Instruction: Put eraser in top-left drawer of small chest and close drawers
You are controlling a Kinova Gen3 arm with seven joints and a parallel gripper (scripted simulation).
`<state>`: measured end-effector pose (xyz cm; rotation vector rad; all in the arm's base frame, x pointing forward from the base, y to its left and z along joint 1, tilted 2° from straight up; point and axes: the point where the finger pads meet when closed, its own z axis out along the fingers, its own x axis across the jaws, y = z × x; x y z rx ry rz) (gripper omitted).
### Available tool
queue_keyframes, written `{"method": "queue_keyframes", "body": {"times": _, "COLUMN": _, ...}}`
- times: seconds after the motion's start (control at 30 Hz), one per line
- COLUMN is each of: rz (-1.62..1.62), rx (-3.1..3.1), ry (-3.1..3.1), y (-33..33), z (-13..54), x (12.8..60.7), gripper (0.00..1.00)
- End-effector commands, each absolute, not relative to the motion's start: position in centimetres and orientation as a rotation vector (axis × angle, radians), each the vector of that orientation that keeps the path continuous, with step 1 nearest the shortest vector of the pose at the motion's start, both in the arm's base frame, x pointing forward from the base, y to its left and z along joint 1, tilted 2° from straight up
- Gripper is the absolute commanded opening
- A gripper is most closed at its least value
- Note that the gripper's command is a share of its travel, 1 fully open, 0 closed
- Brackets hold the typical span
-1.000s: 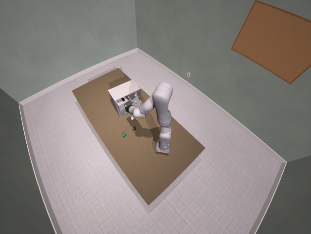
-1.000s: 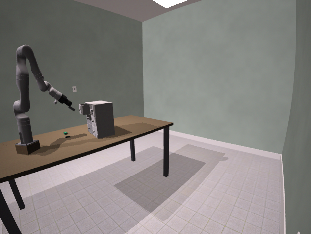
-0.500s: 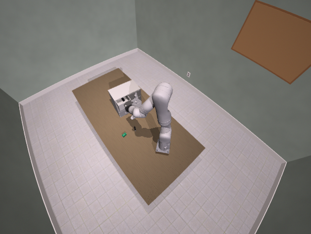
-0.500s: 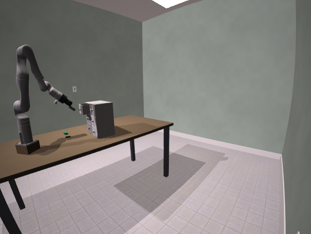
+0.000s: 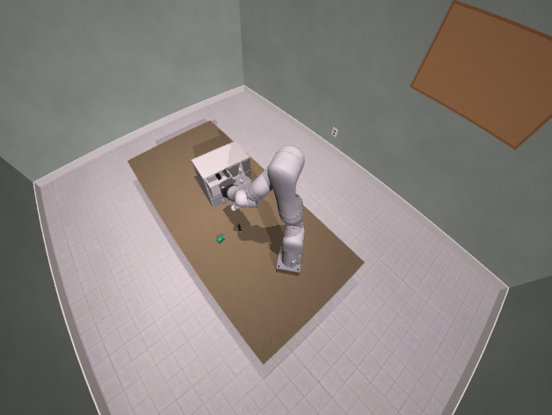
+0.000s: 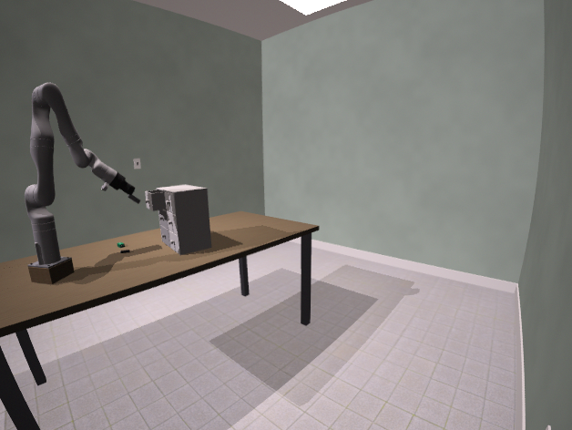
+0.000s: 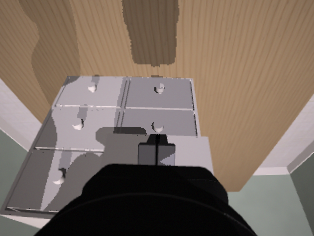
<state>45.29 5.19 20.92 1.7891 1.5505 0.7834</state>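
Observation:
The small grey chest (image 6: 185,224) stands on the wooden table and also shows in the top view (image 5: 221,173). Its top-row left drawer (image 6: 155,199) is pulled partly out; in the wrist view it is the large front (image 7: 180,150) right behind the fingers. My gripper (image 6: 135,199) is shut and empty, its fingertips (image 7: 156,150) just in front of that drawer's front, apart from it. A small green block (image 5: 220,239), which I take to be the eraser, lies on the table between the chest and the arm's base and also shows in the exterior view (image 6: 120,243).
A small thin black object (image 5: 239,228) lies on the table close to the green block. The other drawers (image 7: 125,102) look pushed in. The arm's base (image 5: 288,260) stands mid-table. The table's edge runs close behind the chest.

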Motion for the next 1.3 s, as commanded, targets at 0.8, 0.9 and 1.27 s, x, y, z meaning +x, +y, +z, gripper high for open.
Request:
{"method": "queue_keyframes", "body": {"times": 0.8, "rz": 0.782, "rx": 1.791, "ry": 1.546, "y": 4.5, "z": 21.0, "x": 49.3, "gripper": 0.0}}
{"method": "queue_keyframes", "body": {"times": 0.9, "rz": 0.782, "rx": 1.791, "ry": 1.546, "y": 4.5, "z": 21.0, "x": 49.5, "gripper": 0.0}}
{"method": "queue_keyframes", "body": {"times": 1.27, "rz": 0.782, "rx": 1.791, "ry": 1.546, "y": 4.3, "z": 21.1, "x": 51.4, "gripper": 0.0}}
